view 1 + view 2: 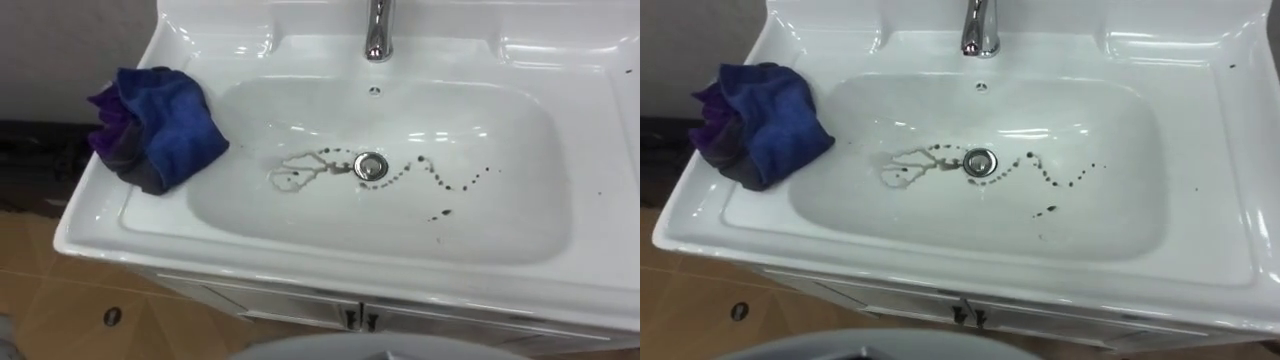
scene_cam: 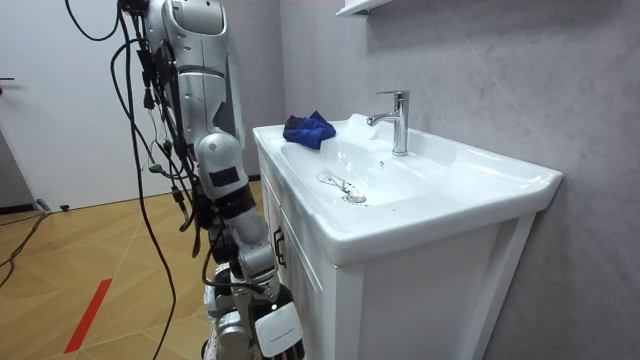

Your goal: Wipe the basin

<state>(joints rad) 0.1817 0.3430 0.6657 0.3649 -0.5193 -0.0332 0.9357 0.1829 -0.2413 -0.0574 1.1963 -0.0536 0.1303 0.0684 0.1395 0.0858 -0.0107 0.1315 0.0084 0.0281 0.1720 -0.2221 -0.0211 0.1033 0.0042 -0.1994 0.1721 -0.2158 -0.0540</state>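
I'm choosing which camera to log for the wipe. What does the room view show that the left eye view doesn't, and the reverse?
Room view adds the robot standing before the white cabinet, its right robot hand hanging low, and a red floor stripe. Left eye view adds the trail of dark spots right of the drain. Both share the white basin, the tap and the crumpled blue cloth on the basin's left rim.

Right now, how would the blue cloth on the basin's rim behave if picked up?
The cloth lies crumpled in soft folds, so it is probably floppy and would sag. It looks light. On the glossy basin rim it would likely slide if pushed.
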